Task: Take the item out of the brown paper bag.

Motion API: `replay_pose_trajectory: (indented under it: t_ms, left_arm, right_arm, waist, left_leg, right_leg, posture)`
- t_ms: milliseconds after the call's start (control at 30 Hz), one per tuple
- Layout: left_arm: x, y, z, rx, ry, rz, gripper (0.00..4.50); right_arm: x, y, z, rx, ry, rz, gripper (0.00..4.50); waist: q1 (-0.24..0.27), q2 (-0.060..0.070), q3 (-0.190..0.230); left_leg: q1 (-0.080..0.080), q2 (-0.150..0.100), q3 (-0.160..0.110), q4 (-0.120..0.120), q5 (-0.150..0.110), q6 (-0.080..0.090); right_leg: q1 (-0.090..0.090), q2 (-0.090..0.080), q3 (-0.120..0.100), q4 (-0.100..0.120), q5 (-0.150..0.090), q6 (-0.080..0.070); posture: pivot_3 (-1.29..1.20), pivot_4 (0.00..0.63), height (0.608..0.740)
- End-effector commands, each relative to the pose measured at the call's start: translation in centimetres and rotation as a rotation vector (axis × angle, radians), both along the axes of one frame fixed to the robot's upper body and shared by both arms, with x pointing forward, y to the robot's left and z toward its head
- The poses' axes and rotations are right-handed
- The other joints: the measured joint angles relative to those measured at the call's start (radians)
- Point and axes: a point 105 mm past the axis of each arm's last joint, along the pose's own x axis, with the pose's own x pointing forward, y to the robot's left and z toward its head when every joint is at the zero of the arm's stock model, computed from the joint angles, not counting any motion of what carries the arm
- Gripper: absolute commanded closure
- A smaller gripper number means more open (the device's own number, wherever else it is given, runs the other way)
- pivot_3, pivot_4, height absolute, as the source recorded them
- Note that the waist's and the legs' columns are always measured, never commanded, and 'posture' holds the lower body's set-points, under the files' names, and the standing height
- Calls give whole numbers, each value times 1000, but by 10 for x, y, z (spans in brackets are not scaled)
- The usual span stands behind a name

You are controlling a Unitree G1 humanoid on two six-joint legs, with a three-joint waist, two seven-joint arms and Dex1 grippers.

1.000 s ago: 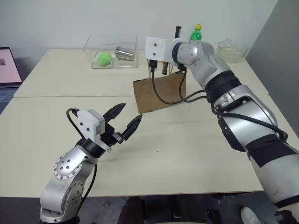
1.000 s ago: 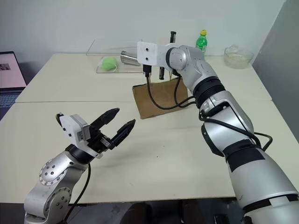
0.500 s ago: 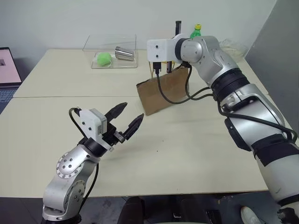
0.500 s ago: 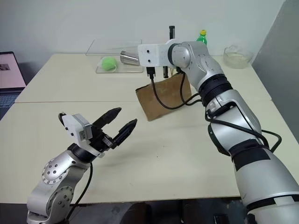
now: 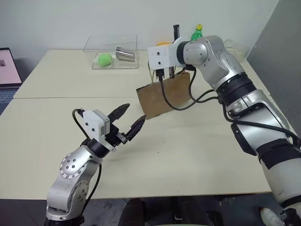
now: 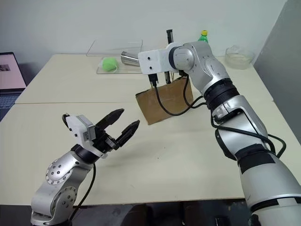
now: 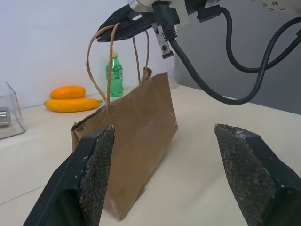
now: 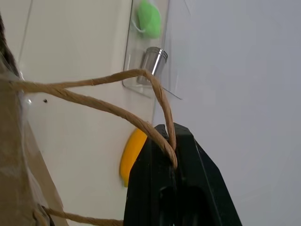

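right gripper (image 8: pixel 170 155) pinched shut on a loop handle (image 8: pixel 108 96) of the brown paper bag (image 5: pixel 164 96) at table centre, left gripper (image 5: pixel 129 123) spread wide at the bag's 7 o'clock — item unseen, presumably inside — so hold the handle steady, reach in slowly.

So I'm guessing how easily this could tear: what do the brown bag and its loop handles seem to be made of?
The brown paper bag looks like matte kraft paper: dull brown, creased, with a stiff folded edge. Its handles look like twisted paper cord; the spiral strands show in the right wrist view, where the right gripper has its fingers shut on a loop. Probably fairly easy to tear.
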Motion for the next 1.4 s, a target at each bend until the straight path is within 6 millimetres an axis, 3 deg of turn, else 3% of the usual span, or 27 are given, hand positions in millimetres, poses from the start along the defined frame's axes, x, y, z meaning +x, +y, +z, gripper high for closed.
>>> replay_pose_trajectory:
  t_ms: [33,367,833,1333,1400]
  left_arm:
    - [-2,2,9,4,-47,-2,936]
    - [-2,11,10,32,-56,17,936]
    - [1,24,17,78,-77,20,936]
    - [-1,26,23,112,-78,-6,936]
    - [-3,24,24,120,-76,-19,936]
  right_arm:
    - [-16,9,21,75,-5,63,4479]
    - [-22,13,22,165,84,80,4479]
    - [-13,-6,18,232,149,5,4479]
    - [6,-30,-24,234,233,-126,4479]
    - [12,-40,-30,245,235,-162,4093]
  waist:
    - [0,0,0]
    - [0,0,0]
    - [0,0,0]
    - [-1,0,0]
    - [-1,0,0]
  left_leg:
    - [0,0,0,0,0,0]
    - [1,0,0,0,0,0]
    - [4,0,2,1,0,0]
    - [5,0,3,1,0,0]
    - [5,0,3,1,0,0]
  right_leg:
    - [0,0,0,0,0,0]
    - [0,0,0,2,0,0]
    - [0,0,2,5,0,0]
    - [0,0,3,7,0,0]
    - [0,0,3,7,0,0]
  posture:
    - [0,150,740]
    - [0,150,740]
    - [0,150,740]
    - [0,150,740]
    - [0,150,740]
